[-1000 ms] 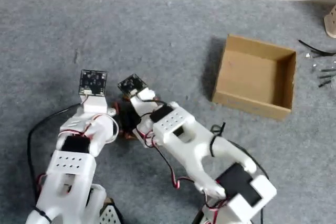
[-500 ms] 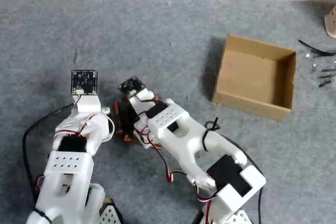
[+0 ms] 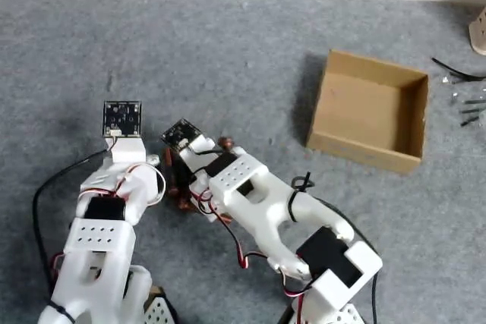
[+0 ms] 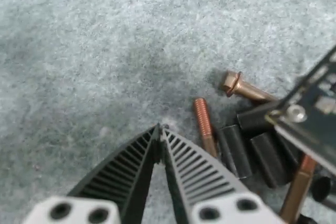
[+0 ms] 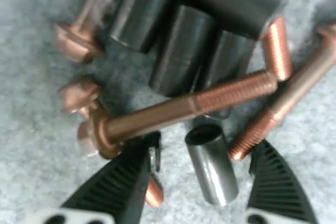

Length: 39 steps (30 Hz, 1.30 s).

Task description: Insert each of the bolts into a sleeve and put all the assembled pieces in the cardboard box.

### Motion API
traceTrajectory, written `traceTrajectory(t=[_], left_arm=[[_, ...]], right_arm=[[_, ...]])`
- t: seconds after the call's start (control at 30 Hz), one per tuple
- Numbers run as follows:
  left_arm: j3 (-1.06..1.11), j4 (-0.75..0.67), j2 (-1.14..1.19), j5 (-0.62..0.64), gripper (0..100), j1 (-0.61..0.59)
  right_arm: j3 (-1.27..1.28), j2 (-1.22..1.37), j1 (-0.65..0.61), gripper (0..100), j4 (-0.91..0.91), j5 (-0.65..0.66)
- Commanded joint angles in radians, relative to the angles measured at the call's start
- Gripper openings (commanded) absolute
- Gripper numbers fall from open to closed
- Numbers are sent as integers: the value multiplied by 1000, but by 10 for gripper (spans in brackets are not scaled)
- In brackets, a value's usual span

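A pile of copper bolts and dark sleeves (image 3: 176,184) lies on the grey carpet between the two arms. My right gripper (image 5: 205,148) is open right over it. A grey sleeve (image 5: 212,171) lies between its fingers, and a long bolt (image 5: 184,111) lies across just beyond the tips. Several dark sleeves (image 5: 184,45) lie side by side farther on. My left gripper (image 4: 160,129) is shut and empty, its tips above the carpet just beside a bolt (image 4: 203,127) and black sleeves (image 4: 236,150). The cardboard box (image 3: 414,123) stands open to the right.
Small black parts and ties (image 3: 463,100) lie at the right edge beyond the box. The right arm's camera board (image 4: 310,114) hangs over the pile. Red and black cables (image 3: 228,221) trail along the arms. Bare carpet stretches behind the pile.
The left arm's wrist has shifted left, away from the pile. The right arm has moved left and settled lower over the pile.
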Motion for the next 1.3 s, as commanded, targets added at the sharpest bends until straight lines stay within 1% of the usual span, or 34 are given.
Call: traceTrajectory(t=[0.0, 0.07, 0.1, 0.2, 0.47, 0.57, 0.67, 0.77, 0.87, 1.07, 1.27], left_arm=[[-36, -12, 1, 9, 7, -10], [-36, -12, 1, 9, 7, -10], [-36, -12, 1, 9, 7, -10], [-36, -12, 1, 8, 7, -10], [-35, -12, 1, 6, 7, -10], [-33, -18, 1, 6, 7, -8], [-33, -18, 1, 6, 7, -8], [-33, -18, 1, 6, 7, -7], [-33, -18, 1, 6, 7, -5], [-33, -18, 1, 6, 7, -5], [-31, -18, 1, 6, 7, -4]], right_arm=[[5, 21, -2, 147, 38, -37], [5, 25, 24, 52, 36, -51], [5, 27, 33, 9, 36, -35], [5, 27, 44, 7, 36, 9], [7, 19, 44, 3, 36, 6], [12, -28, 61, 3, 35, 5], [47, -168, 74, 4, -4, 3], [196, -371, 114, 4, -99, -28], [351, -590, 154, 4, -177, -28], [539, -974, 197, 4, -217, -31], [702, -1224, 255, 4, -294, -31]])
